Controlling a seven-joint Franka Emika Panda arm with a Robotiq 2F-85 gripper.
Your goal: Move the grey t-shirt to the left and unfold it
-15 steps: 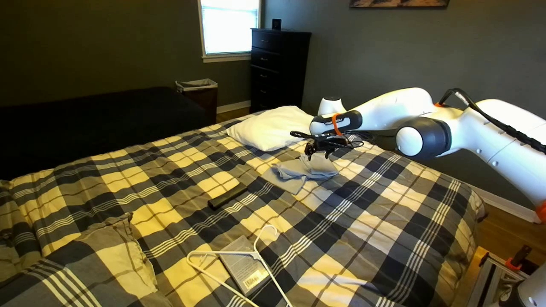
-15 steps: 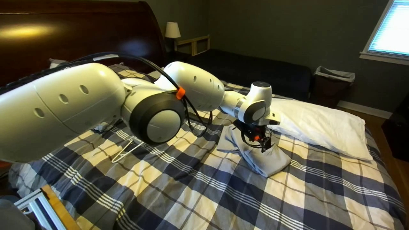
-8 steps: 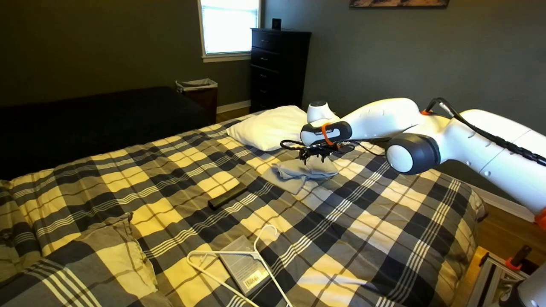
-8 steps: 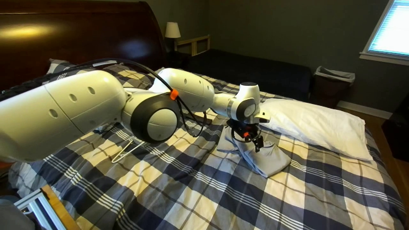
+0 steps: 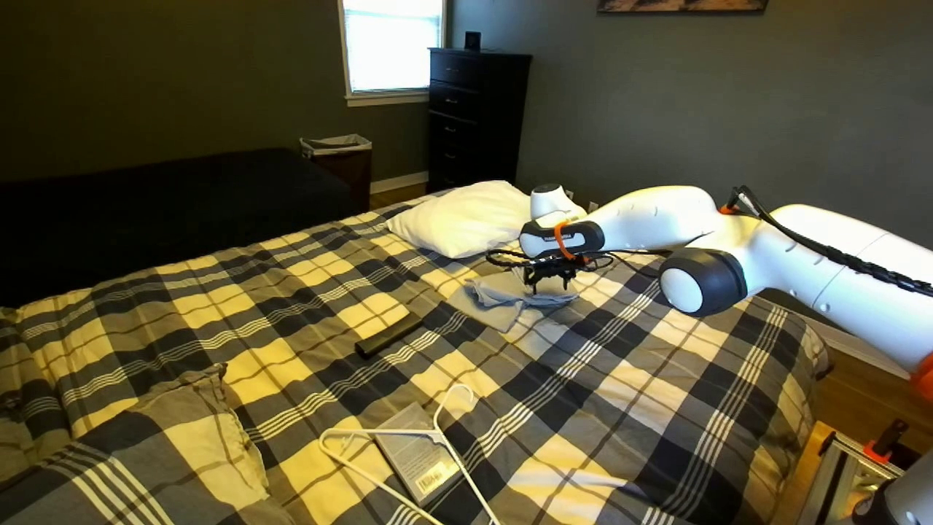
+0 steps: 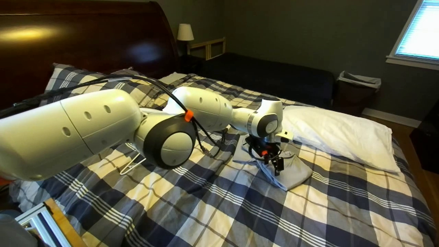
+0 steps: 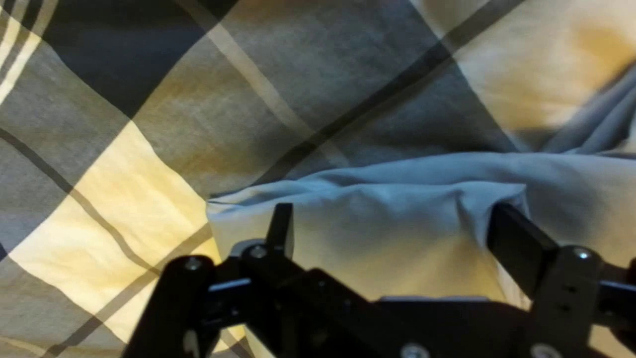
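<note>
Hanging low with pincer (image 7: 394, 209) spread apart at a folded edge of the grey t-shirt (image 6: 297, 173), nearer than the white pillow (image 5: 459, 219), with room leftward on the worktop (image 5: 426, 297) up to a black bar (image 5: 388, 335).

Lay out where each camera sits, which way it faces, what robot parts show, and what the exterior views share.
In an exterior view: raised, near a plaid pillow, looking across the plaid bedspread toward the dresser; arm and gripper show.
In an exterior view: raised, beside the arm, headboard at picture left, facing the dark-covered bed; arm and gripper show.
Wrist view: on the arm's end, facing down at the grey t-shirt; the gripper's spread fingers show.
In both exterior views: grey t-shirt, white pillow, hanger, lined bin and window.
</note>
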